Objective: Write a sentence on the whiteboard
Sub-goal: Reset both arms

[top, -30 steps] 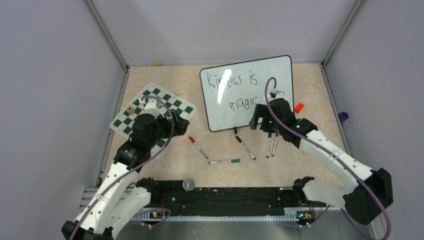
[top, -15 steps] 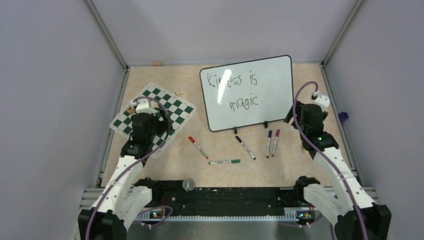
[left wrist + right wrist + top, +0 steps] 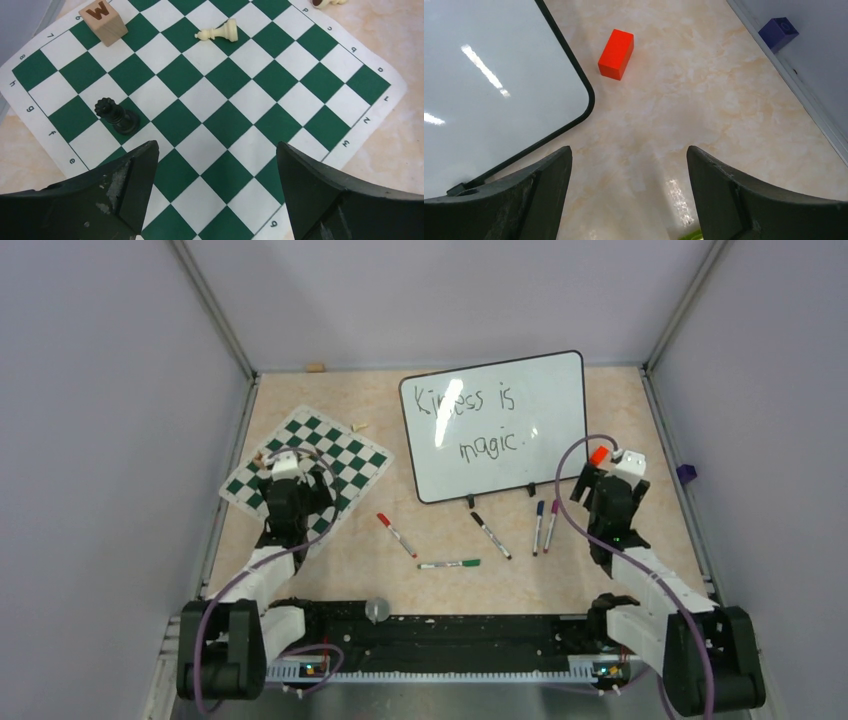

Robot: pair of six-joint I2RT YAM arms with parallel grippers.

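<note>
The sentence (image 3: 478, 418) sat in two black lines on the whiteboard (image 3: 545, 455), propped at the worktop's (image 3: 440, 530) far side. The left tool (image 3: 215, 150) and right tool (image 3: 629, 152) gaped empty. Writing looked complete; parking clear of the board would avoid smudging.

mat (image 3: 345, 455) left of whiteboard (image 3: 540, 390) | sentence (image 3: 480, 400) on whiteboard | markers (image 3: 490, 534) on counter (image 3: 560, 570) before whiteboard | block (image 3: 616, 54) right of whiteboard, near its corner | cube (image 3: 102, 21) and two pieces (image 3: 114, 116) on mat, well apart
</note>
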